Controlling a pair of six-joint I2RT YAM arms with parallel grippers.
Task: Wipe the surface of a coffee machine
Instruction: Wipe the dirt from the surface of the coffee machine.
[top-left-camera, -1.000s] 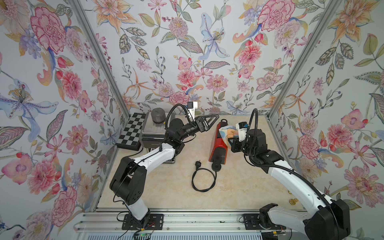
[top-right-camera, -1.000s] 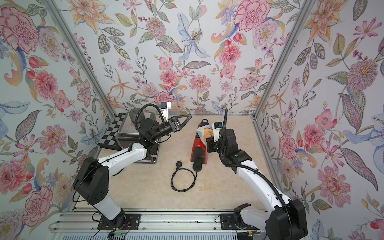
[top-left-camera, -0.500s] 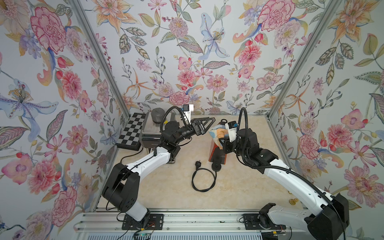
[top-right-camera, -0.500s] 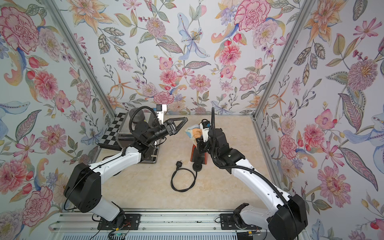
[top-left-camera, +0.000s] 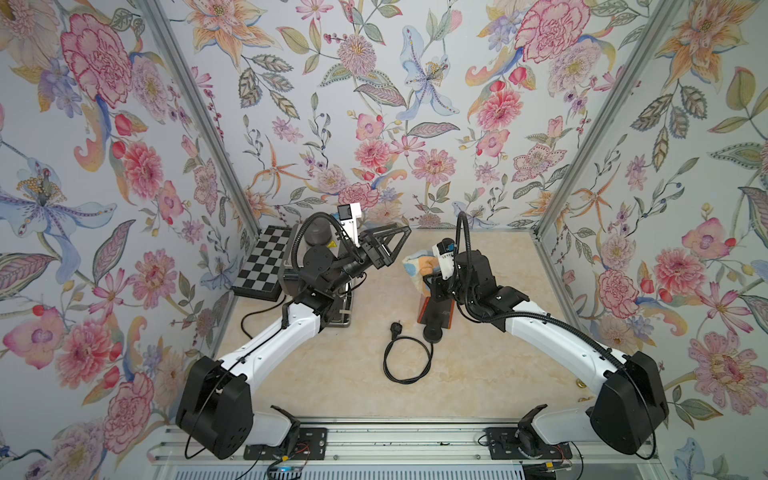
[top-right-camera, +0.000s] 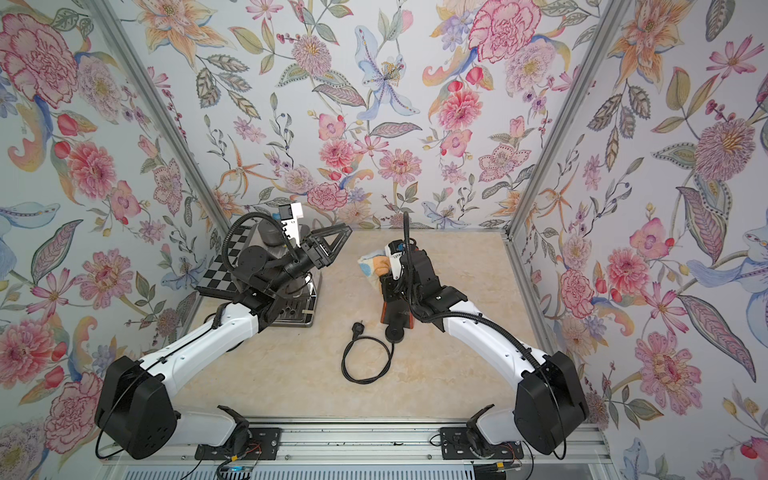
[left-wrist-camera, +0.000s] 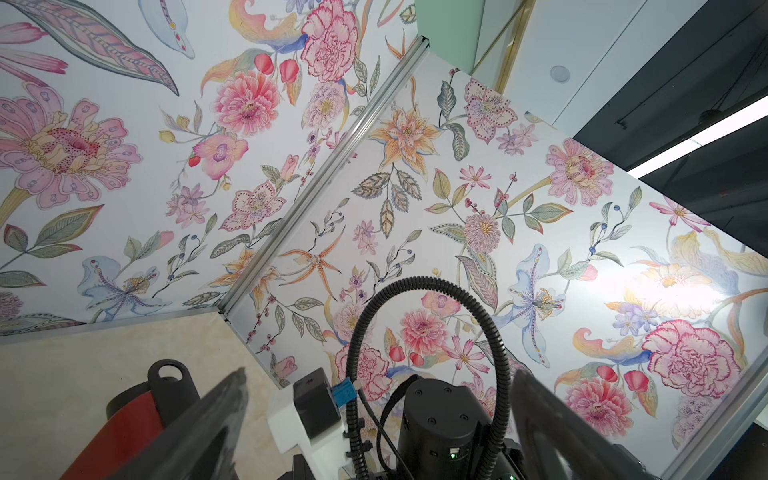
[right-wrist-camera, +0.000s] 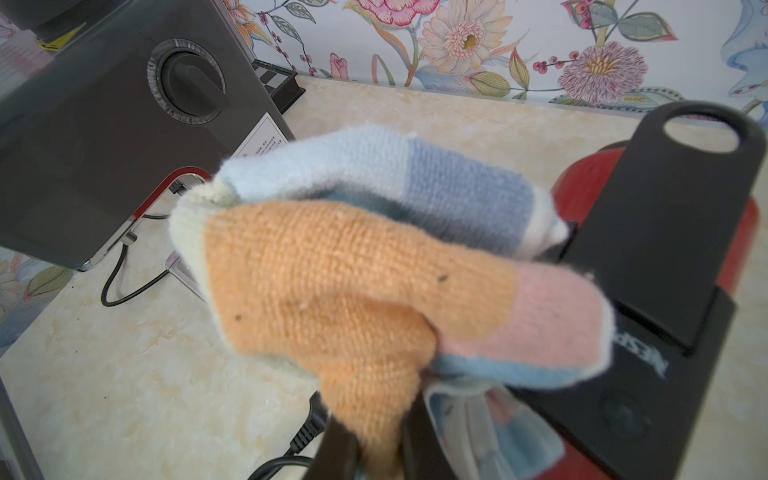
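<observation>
The coffee machine (top-left-camera: 434, 311) (top-right-camera: 395, 316) lies on its side on the counter, right of centre in both top views; it is red with a black top panel (right-wrist-camera: 665, 249). My right gripper (right-wrist-camera: 380, 453) is shut on a cloth (top-left-camera: 417, 264) (top-right-camera: 373, 264) (right-wrist-camera: 353, 270) striped orange, blue and pink, bunched over the machine's far end. My left gripper (top-left-camera: 397, 245) (top-right-camera: 337, 245) (left-wrist-camera: 378, 386) hangs open and empty in the air to the left of the cloth, pointing at the right wrist. The machine's red body (left-wrist-camera: 124, 419) shows below it.
A grey appliance (top-left-camera: 332, 291) (right-wrist-camera: 104, 145) with a round knob stands at the back left, under the left arm. A checkered box (top-left-camera: 264, 264) lies beside it against the wall. The black power cord (top-left-camera: 405, 361) with its plug coils in front of the red machine.
The right gripper has carried the cloth leftward over the machine's far end, now covering more of its red body. The left gripper has drawn back slightly to the left, still open.
</observation>
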